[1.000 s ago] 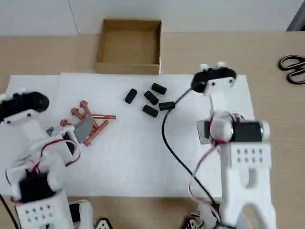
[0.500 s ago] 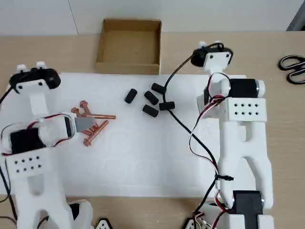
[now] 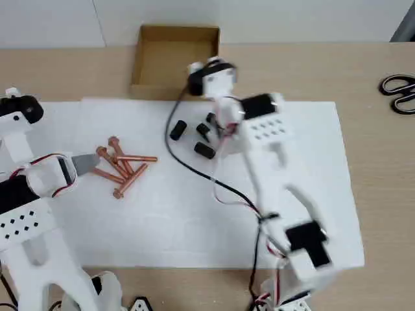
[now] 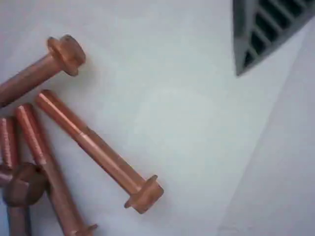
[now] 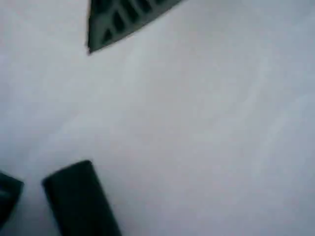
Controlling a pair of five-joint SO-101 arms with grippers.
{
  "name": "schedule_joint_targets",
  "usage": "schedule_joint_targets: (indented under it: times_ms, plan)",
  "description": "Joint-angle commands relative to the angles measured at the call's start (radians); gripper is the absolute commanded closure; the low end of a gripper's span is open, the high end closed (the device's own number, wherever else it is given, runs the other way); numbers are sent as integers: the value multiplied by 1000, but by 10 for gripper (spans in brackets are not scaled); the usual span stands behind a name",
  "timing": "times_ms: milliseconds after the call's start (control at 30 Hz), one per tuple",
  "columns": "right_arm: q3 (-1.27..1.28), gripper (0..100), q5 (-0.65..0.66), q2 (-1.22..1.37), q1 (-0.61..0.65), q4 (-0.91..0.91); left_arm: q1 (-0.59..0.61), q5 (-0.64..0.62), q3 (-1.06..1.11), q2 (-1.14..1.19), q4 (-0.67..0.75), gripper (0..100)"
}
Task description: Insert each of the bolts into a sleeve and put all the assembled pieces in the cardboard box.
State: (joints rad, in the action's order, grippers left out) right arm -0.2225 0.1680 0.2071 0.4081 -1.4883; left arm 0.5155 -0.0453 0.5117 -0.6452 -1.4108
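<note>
Swinging across in the last sec, right gripper (image 5: 125,17) now hangs over the sleeves (image 3: 204,150), one just beside it; left gripper (image 3: 83,162) backed off, bolts (image 3: 123,165) just ahead. Can't tell either's opening. Nothing assembled yet; grasps prob. next.

The copper bolts (image 3: 123,165) lie flat in a loose, crossed heap just beside the left gripper (image 3: 85,161). They are long-shanked with flanged heads, and the heads point different ways. One bolt (image 4: 93,147) lies slightly clear of the others, its head toward the gripper's side.

The black sleeves (image 3: 205,150) are short plain cylinders. They lie scattered on their sides near the right gripper (image 5: 113,22), one sleeve (image 5: 78,196) close by it.

The cardboard box (image 3: 174,92) is shallow and square, with its open top up. It sits just beyond the right gripper, well apart from the left.
</note>
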Motion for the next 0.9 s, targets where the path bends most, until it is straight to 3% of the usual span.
schedule_joint_targets:
  times_ms: [0,167,500,700,867]
  plan:
    - [-252,732,-2,143,61,-110,9,6,-39,-2,-15,624]
    - [-434,732,41,280,136,-177,9,6,-39,-2,-15,624]
    - [-440,735,44,364,170,-114,9,6,-13,-2,-11,624]
    - [-440,805,44,417,165,-70,9,5,-13,-3,-14,624]
    - [-440,809,44,466,163,-51,9,5,-13,-3,-14,624]
